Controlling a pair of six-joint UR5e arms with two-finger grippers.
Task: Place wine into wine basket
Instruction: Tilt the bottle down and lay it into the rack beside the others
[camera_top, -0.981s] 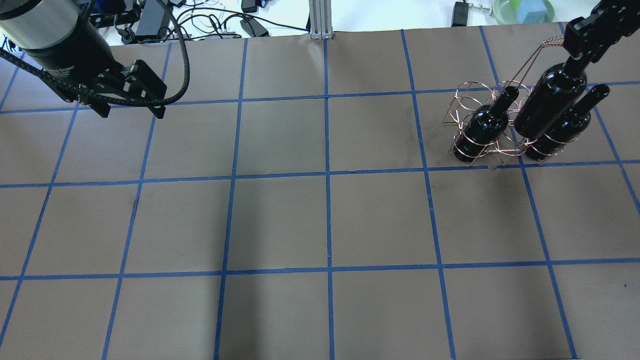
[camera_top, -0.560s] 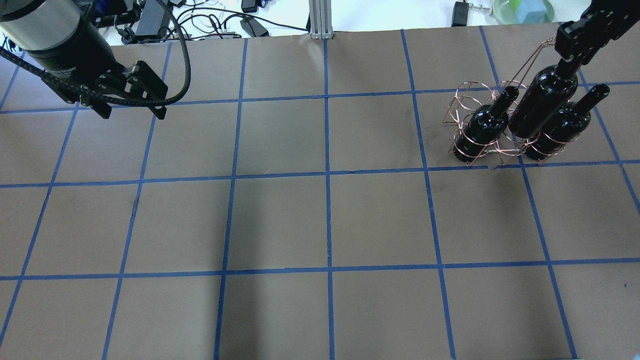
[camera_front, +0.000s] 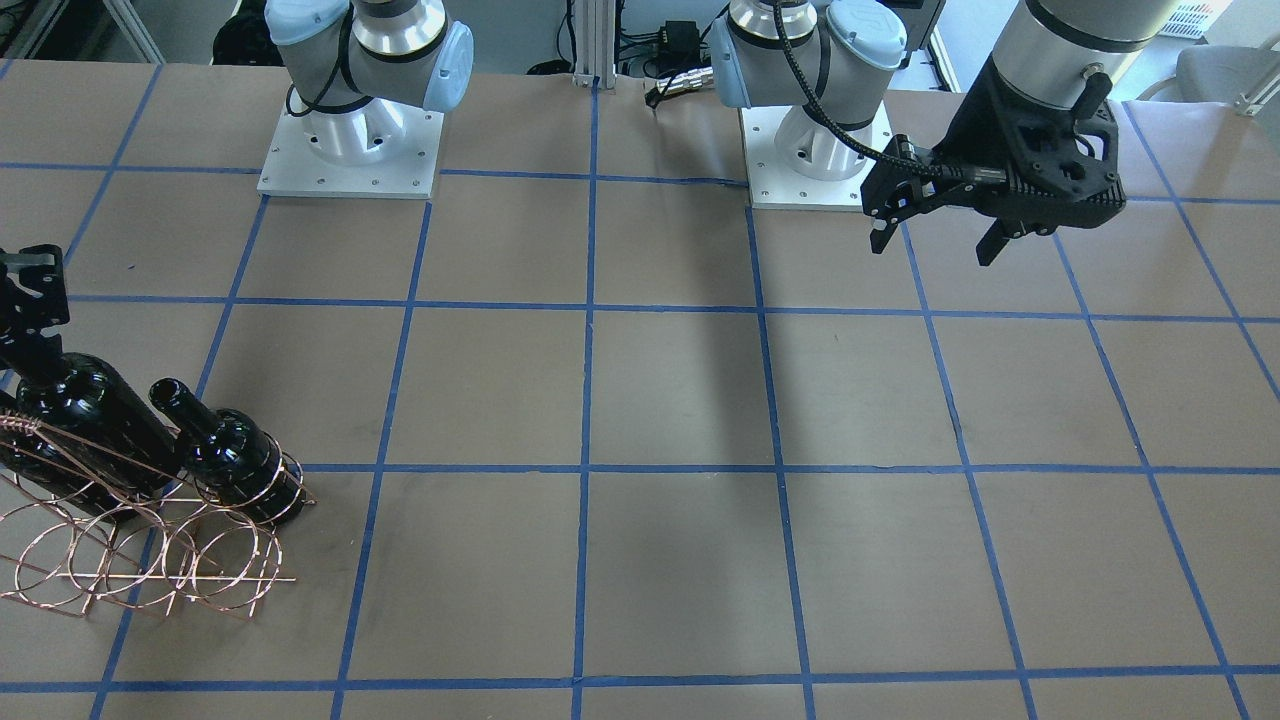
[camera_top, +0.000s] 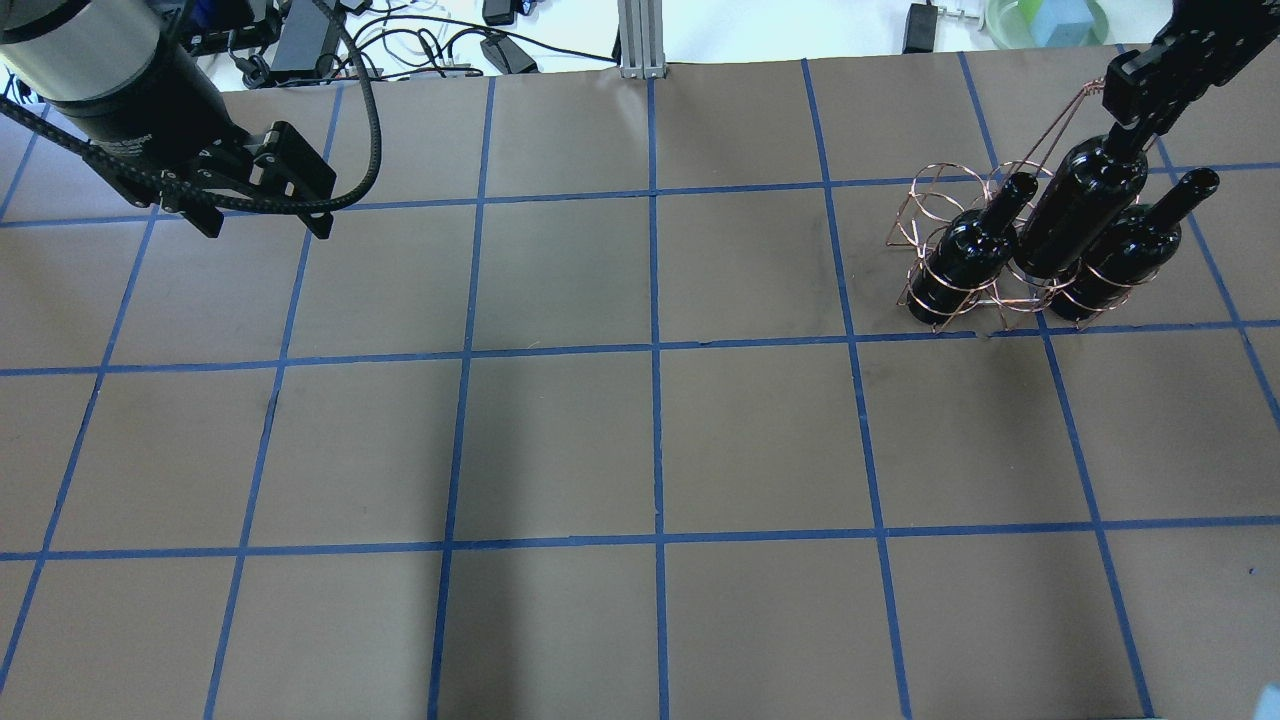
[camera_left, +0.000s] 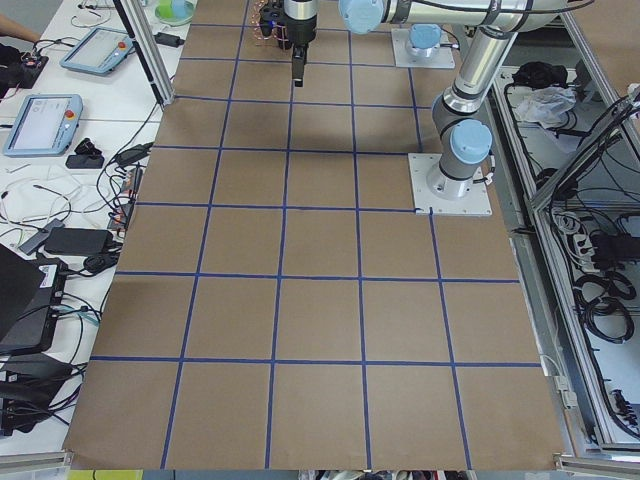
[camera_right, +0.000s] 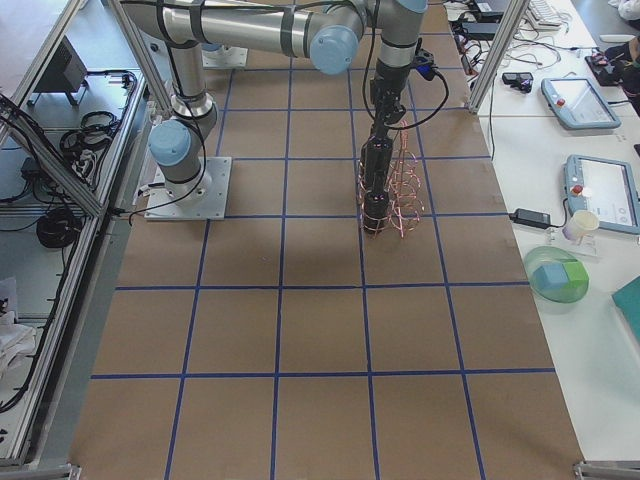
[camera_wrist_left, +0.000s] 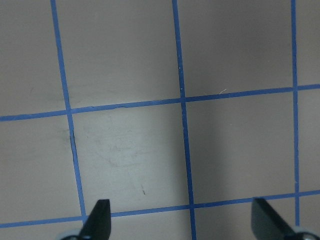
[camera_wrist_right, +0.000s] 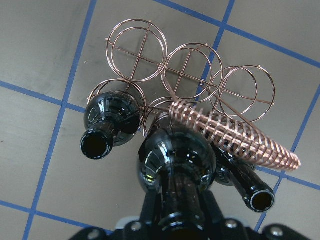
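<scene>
**Two-arm station, loading stage**

At the far left of the overhead view, the left gripper (camera_top: 263, 227) hangs above the table (camera_top: 560, 440), a brown surface ruled into squares by blue tape. Its fingers are spread wide and hold nothing; the wrist view shows only bare table between them.

Towards the right stands the wine basket (camera_wrist_right: 227, 131), a copper wire rack of two rows of three round loops with a coiled handle across the top. The three loops of the row farther from the robot are empty. In the robot-side row, the left-hand bottle (camera_top: 965, 260) sits in the end loop with its open mouth upward.

Next to it is the wine (camera_top: 1080, 215), a glossy near-black bottle that stands roughly upright. Its lower end is still above the middle loop, close between its two neighbours. Its base does not yet rest on the rack's floor.

The right-hand bottle (camera_top: 1125, 255) fills the other end loop.

At the upper right, the right gripper (camera_top: 1135, 125) is closed round the neck of the wine, its fingers clamped on either side.
</scene>
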